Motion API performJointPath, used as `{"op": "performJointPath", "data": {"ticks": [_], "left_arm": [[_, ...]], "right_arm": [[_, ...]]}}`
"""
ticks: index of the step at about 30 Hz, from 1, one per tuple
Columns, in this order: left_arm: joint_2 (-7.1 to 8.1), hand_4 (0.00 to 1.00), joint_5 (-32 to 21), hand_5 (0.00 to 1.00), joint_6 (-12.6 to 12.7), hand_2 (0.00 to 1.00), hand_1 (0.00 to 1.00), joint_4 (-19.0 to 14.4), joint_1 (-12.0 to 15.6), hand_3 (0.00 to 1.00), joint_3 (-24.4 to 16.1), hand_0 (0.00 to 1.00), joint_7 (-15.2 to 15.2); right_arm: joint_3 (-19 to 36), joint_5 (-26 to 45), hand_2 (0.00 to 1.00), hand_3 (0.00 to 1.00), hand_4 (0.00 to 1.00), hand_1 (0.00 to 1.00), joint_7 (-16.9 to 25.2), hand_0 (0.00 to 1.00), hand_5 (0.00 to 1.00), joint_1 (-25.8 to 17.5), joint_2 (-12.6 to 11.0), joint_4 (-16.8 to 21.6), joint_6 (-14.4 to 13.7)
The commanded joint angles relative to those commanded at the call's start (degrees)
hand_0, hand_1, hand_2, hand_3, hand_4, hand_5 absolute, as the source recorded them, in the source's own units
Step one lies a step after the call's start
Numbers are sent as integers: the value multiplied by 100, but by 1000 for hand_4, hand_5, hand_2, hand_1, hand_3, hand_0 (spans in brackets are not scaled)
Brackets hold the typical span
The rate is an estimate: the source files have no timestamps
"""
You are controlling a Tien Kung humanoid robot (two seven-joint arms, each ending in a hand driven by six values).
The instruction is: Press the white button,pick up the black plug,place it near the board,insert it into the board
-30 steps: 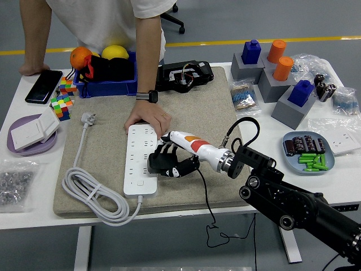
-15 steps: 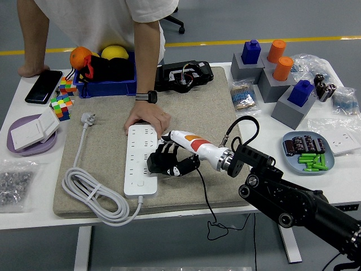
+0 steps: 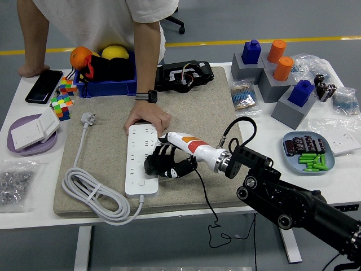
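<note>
1. Head view: right hand [image 3: 162, 164] has crept slightly left over the last second and now overlaps the right edge of the white power strip [image 3: 141, 161]. Fingers curled around something black, probably the black plug [image 3: 168, 167], at the strip's lower sockets.
2. Person's hand [image 3: 148, 119] keeps pinning the strip's far end.
3. Insertion looks underway, not seated.

I note a beige felt mat [image 3: 107, 192] across the centre of the white table [image 3: 34, 217]. On it, left of centre, lies a white power strip [image 3: 140, 160]; a person's hand [image 3: 148, 118] rests on its far end. The robot's right hand [image 3: 163, 164] sits at the strip's right edge. The strip's coiled white cable [image 3: 93, 199] lies lower left. A blue bin [image 3: 107, 86] stands upper left; a blue plate [image 3: 308, 152] lies at right.
</note>
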Motion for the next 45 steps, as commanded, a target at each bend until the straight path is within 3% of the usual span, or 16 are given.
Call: {"op": "performJointPath", "data": {"ticks": [45], "left_arm": [[-8, 478, -51, 208, 19, 623, 670, 0, -11, 678, -13, 704, -8]], "right_arm": [[-100, -177, 520, 506, 824, 486, 51, 381, 2, 3, 0, -121, -112]]}}
